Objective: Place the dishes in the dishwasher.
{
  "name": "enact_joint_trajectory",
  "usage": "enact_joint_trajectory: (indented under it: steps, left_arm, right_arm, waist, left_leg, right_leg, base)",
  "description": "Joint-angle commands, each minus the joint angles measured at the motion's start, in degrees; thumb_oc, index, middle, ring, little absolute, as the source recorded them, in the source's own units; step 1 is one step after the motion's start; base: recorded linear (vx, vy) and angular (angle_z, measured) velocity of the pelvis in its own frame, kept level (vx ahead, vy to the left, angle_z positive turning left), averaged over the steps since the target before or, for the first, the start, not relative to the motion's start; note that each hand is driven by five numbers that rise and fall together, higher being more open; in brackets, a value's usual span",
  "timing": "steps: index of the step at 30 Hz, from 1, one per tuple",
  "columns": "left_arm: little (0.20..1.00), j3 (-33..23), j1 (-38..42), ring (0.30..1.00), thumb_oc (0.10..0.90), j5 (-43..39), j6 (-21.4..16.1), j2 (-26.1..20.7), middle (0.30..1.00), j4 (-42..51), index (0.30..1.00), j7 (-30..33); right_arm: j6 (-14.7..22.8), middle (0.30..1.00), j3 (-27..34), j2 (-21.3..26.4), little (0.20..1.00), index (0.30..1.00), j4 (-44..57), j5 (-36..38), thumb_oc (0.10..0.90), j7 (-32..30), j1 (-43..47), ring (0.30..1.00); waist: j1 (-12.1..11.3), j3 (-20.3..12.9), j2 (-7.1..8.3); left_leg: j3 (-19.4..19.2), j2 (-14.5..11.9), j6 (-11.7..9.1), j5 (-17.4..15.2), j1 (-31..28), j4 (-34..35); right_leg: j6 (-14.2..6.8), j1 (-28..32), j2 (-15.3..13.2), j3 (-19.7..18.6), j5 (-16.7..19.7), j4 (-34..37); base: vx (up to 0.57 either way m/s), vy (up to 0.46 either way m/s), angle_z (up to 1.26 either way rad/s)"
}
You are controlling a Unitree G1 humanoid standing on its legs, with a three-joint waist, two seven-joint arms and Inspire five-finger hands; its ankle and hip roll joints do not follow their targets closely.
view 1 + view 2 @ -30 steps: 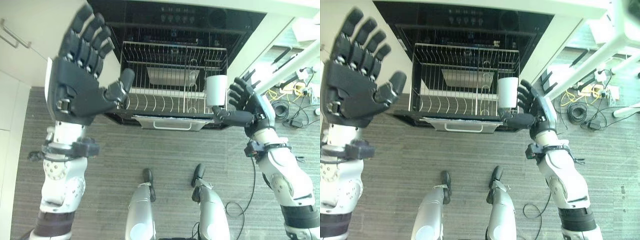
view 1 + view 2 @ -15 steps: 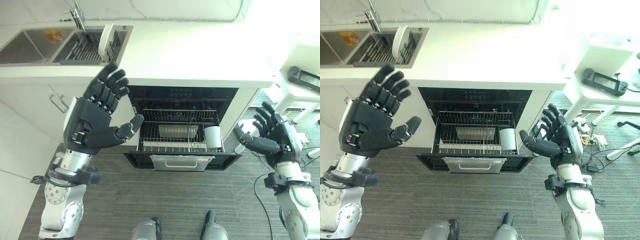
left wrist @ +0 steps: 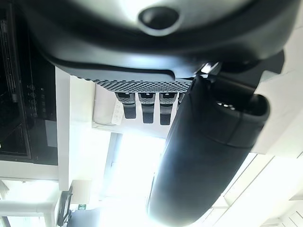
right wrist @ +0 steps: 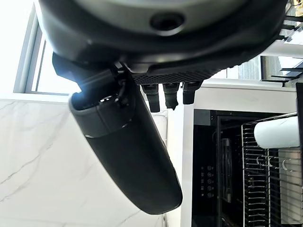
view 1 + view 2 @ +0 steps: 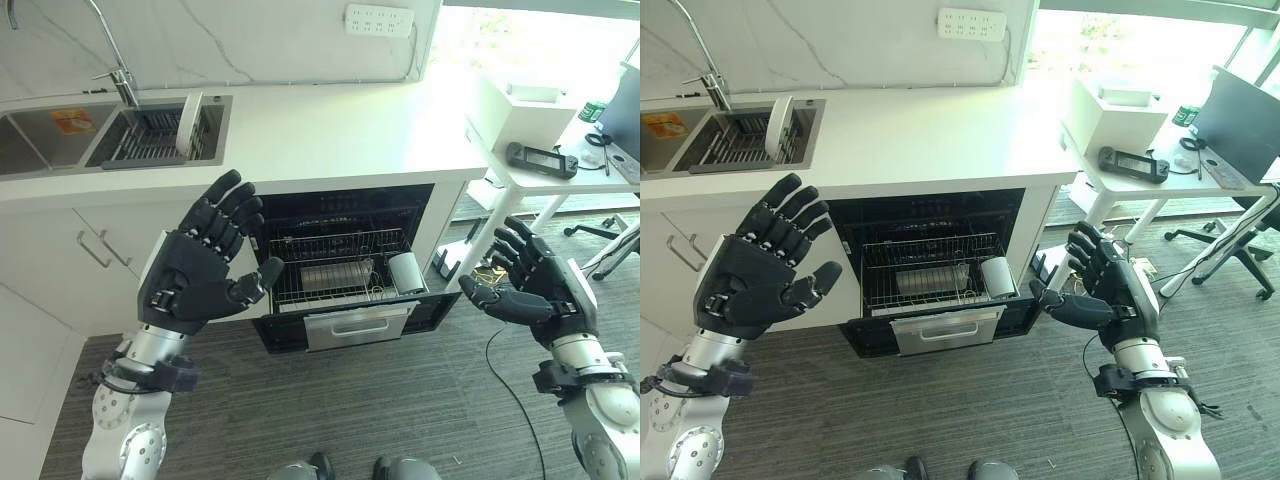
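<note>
The dishwasher stands open under the white counter, its wire rack pulled out. In the rack lies a white cup on its side at the right. A white plate stands on edge in the drying rack of the sink. My left hand is raised, open and empty, in front of the cabinet left of the dishwasher. My right hand is open and empty to the right of the dishwasher, its fingers straight.
A sink with a tap sits at the counter's left end. Cabinet doors lie left of the dishwasher. A white side table with a black device stands at the right, with an office chair beyond.
The camera has tilted up and pulled back, bringing the counter, sink and side table into view. Both hands stay open and empty, now lower in the picture.
</note>
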State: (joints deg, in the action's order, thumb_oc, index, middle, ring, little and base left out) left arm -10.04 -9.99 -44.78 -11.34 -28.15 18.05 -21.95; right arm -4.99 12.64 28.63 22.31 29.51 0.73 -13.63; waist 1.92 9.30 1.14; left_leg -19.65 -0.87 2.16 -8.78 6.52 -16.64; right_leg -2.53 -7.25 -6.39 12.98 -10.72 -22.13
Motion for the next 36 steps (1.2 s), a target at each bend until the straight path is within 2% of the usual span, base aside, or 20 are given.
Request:
enact_joint_trajectory:
  steps: [1,2,3,4,7,10,12,14,15,18,19,20,21,22,23,25,29,33,35,36]
  left_arm:
    - [0.9,-1.27,5.13,0.9,0.8,-4.16,-4.23,-0.55,0.9,5.31,0.9,-2.89]
    - [0.9,-1.18,5.3,0.9,0.8,-4.55,-4.05,-0.49,0.9,5.33,0.9,-2.91]
    - [0.9,-0.78,5.81,0.9,0.8,-4.68,-4.01,-0.07,0.9,5.36,0.9,-2.9]
    - [0.9,-0.61,5.97,0.9,0.8,-4.47,-3.96,0.24,0.9,5.65,0.9,-2.76]
    - [0.9,-0.66,6.17,0.9,0.8,-4.46,-3.42,1.38,0.9,6.51,0.9,-3.16]
    - [0.9,-1.37,5.69,0.9,0.8,-4.84,-3.11,1.51,0.9,6.78,0.9,-3.28]
    - [0.9,-2.58,3.99,0.9,0.8,-5.8,-3.78,1.59,0.9,6.8,0.9,-3.56]
    - [0.9,-2.61,3.6,0.9,0.8,-5.7,-4.2,2.3,0.9,6.8,0.9,-3.25]
    - [0.9,-2.32,3.6,0.9,0.8,-5.63,-4.54,2.62,0.9,6.69,0.9,-3.01]
    - [0.9,-1.94,3.46,0.9,0.8,-5.13,-5.87,3.69,0.9,6.02,0.9,-3.05]
    - [0.9,-2.5,2.9,0.9,0.8,-5.21,-6.56,4.12,0.9,5.81,0.9,-3.51]
    - [0.9,-3.66,3.09,0.9,0.8,-5.33,-6.17,3.49,0.9,6.0,0.9,-3.16]
    - [0.9,-4.1,3.28,0.9,0.8,-5.57,-5.88,2.93,0.9,6.06,0.9,-2.96]
    - [0.9,-4.9,4.95,0.9,0.8,-6.86,-3.69,1.02,0.9,5.88,0.9,-2.74]
    - [0.9,-4.95,5.89,0.9,0.8,-7.06,-2.66,0.4,0.9,5.59,0.9,-2.97]
    - [0.9,-4.61,6.58,0.9,0.8,-6.72,-1.87,-0.43,0.9,5.72,0.9,-3.28]
    - [0.9,-3.88,7.82,0.9,0.8,-4.99,-0.99,-1.35,0.9,5.75,0.9,-4.78]
    - [0.9,-3.82,9.31,0.9,0.8,-6.12,0.01,-3.47,0.9,5.57,0.9,-5.0]
    - [0.9,-4.16,9.04,0.9,0.8,-5.45,0.45,-3.47,0.9,6.43,0.9,-4.48]
    - [0.9,-3.67,8.9,0.9,0.8,-4.73,0.44,-3.5,0.9,7.17,0.9,-3.77]
  right_arm:
    - [7.2,0.9,6.26,3.08,0.9,0.9,3.44,2.29,0.8,0.06,5.94,0.9]
    - [7.17,0.9,6.58,3.41,0.9,0.9,3.4,2.47,0.8,-0.02,5.87,0.9]
    - [6.95,0.9,7.31,4.4,0.9,0.9,3.36,2.78,0.8,-0.33,5.84,0.9]
    - [6.79,0.9,7.77,5.04,0.9,0.9,3.45,3.09,0.8,-0.37,5.82,0.9]
    - [6.54,0.9,8.56,6.4,0.9,0.9,3.4,3.44,0.8,-0.23,6.35,0.9]
    - [5.37,0.9,8.54,7.59,0.9,0.9,3.14,4.21,0.8,-0.43,7.79,0.9]
    - [5.1,0.9,8.56,7.82,0.9,0.9,2.67,4.64,0.8,0.61,7.94,0.9]
    - [4.77,0.9,8.14,7.78,0.9,0.9,2.97,3.78,0.8,0.83,8.2,0.9]
    - [4.55,0.9,7.74,7.97,0.9,0.9,3.3,3.3,0.8,0.32,8.67,0.9]
    - [3.01,0.9,7.39,10.11,0.9,0.9,3.65,4.42,0.8,-0.82,11.15,0.9]
    - [2.43,0.9,7.41,11.05,0.9,0.9,3.79,5.19,0.8,-0.7,11.88,0.9]
    - [1.91,0.9,7.3,10.98,0.9,0.9,4.41,5.04,0.8,-0.77,12.08,0.9]
    - [2.04,0.9,7.28,10.68,0.9,0.9,4.6,4.94,0.8,-0.79,11.83,0.9]
    - [2.67,0.9,7.41,9.14,0.9,0.9,5.26,4.97,0.8,-1.37,10.76,0.9]
    - [2.94,0.9,7.74,8.24,0.9,0.9,5.69,5.52,0.8,-1.46,10.07,0.9]
    - [3.39,0.9,8.12,6.6,0.9,0.9,6.41,5.65,0.8,-1.43,8.98,0.9]
    - [4.31,0.9,7.59,3.07,0.9,0.9,6.68,3.97,0.8,-0.73,7.66,0.9]
    - [4.54,0.9,6.04,0.86,0.9,0.9,5.79,2.87,0.8,-0.46,8.84,0.9]
    - [3.94,0.9,4.49,-0.15,0.9,0.9,4.84,2.28,0.8,0.37,10.34,0.9]
    - [3.33,0.9,3.19,-0.11,0.9,0.9,4.41,1.8,0.8,0.09,11.22,0.9]
  waist:
    - [0.71,-1.54,-0.24]
    - [0.84,-1.26,-0.04]
    - [0.78,-0.39,0.6]
    - [0.64,0.13,1.39]
    - [0.68,1.39,2.58]
    - [0.84,1.3,2.88]
    - [1.27,0.23,1.02]
    - [1.35,-0.83,0.3]
    - [0.97,-0.9,-0.08]
    - [0.46,-0.71,-1.13]
    - [0.73,-0.9,-1.92]
    - [1.14,-1.53,-2.03]
    - [1.15,-1.7,-2.17]
    - [0.85,-2.35,-1.84]
    - [0.58,-2.55,-1.56]
    - [-0.08,-2.61,-0.86]
    - [-0.58,-2.42,0.35]
    - [-1.66,-2.69,0.0]
    - [-2.53,-2.63,-0.44]
    - [-2.64,-2.7,-0.18]
  left_leg:
    - [4.14,0.59,-2.66,-3.69,-7.04,-0.55]
    - [3.44,0.54,-3.09,-3.27,-7.41,-0.55]
    - [3.21,1.35,-5.32,2.9,-8.86,-0.55]
    - [3.22,2.1,-6.43,6.17,-9.57,-0.55]
    - [3.6,-0.27,-7.83,7.74,-6.49,-7.28]
    - [2.59,-4.43,-6.9,6.03,-9.41,-0.55]
    - [6.02,-11.14,-7.89,3.05,-5.41,-0.55]
    - [8.84,-14.98,-10.35,6.12,-1.81,-0.55]
    - [11.73,-17.5,-12.04,10.19,1.08,-0.55]
    - [17.03,-20.83,-13.3,14.28,5.13,-0.55]
    - [16.66,-20.83,-13.12,12.5,4.41,-0.55]
    - [13.59,-19.05,-12.48,6.13,1.72,-0.55]
    - [13.08,-18.35,-12.42,4.95,1.14,-0.55]
    - [12.39,-15.78,-11.59,2.22,0.21,-0.55]
    - [13.07,-14.2,-10.89,0.96,0.04,-0.55]
    - [14.52,-11.04,-9.05,-0.77,-0.05,-0.55]
    - [14.97,-6.87,-6.23,-2.5,-0.15,-0.55]
    - [13.89,-4.26,-3.98,-3.29,-0.03,-0.55]
    - [12.18,-4.09,-3.28,-3.61,-0.64,-0.55]
    - [11.14,-3.47,-2.71,-4.17,-0.88,-0.55]
  right_leg:
    - [-1.79,4.33,2.5,2.75,1.41,4.94]
    - [-1.58,4.55,2.17,2.92,1.5,4.94]
    - [-0.98,5.11,1.46,2.37,1.51,4.94]
    - [-0.71,5.4,0.58,2.0,1.53,4.94]
    - [-0.38,5.81,-0.91,1.23,2.07,4.94]
    - [-0.95,6.46,-0.92,-0.49,1.95,4.94]
    - [-1.39,5.87,0.7,-2.28,1.6,4.94]
    - [-1.29,5.44,0.79,-3.08,0.86,4.94]
    - [-1.07,5.69,0.62,-3.8,0.28,4.94]
    - [-0.96,5.85,-0.79,-4.97,-0.53,4.94]
    - [-1.88,5.64,-2.46,-5.17,-0.4,4.94]
    - [-4.43,4.84,-5.76,-4.89,0.91,4.94]
    - [-5.37,4.59,-6.73,-4.67,1.36,4.94]
    - [-7.98,4.44,-9.27,-3.89,2.35,4.94]
    - [-8.56,4.44,-10.19,-3.59,2.93,4.94]
    - [-8.69,4.34,-11.71,-3.34,5.45,4.94]
    - [-9.78,2.63,-14.84,-3.51,14.63,4.94]
    - [-10.57,1.95,-16.35,-1.32,19.99,4.94]
    - [-10.14,2.76,-16.2,1.42,19.84,4.94]
    - [-9.29,1.81,-12.12,1.9,16.02,4.94]
  base:
    - [0.19,-0.103,0.08]
    - [0.18,-0.111,0.08]
    - [0.12,-0.096,0.1]
    - [0.11,-0.095,0.15]
    - [0.04,-0.024,0.13]
    - [0.11,0.137,0.03]
    - [0.1,0.386,-0.11]
    - [0.11,0.389,-0.04]
    - [0.13,0.385,-0.3]
    - [0.16,0.525,-0.54]
    - [0.18,0.857,-0.77]
    - [0.13,0.755,-0.86]
    - [0.08,0.746,-0.37]
    - [0.07,0.559,-0.55]
    - [0.09,0.593,-0.14]
    - [0.05,0.381,0.02]
    - [0.0,0.342,0.07]
    - [0.02,0.32,0.17]
    - [0.04,0.312,-0.37]
    - [0.05,0.213,-0.54]
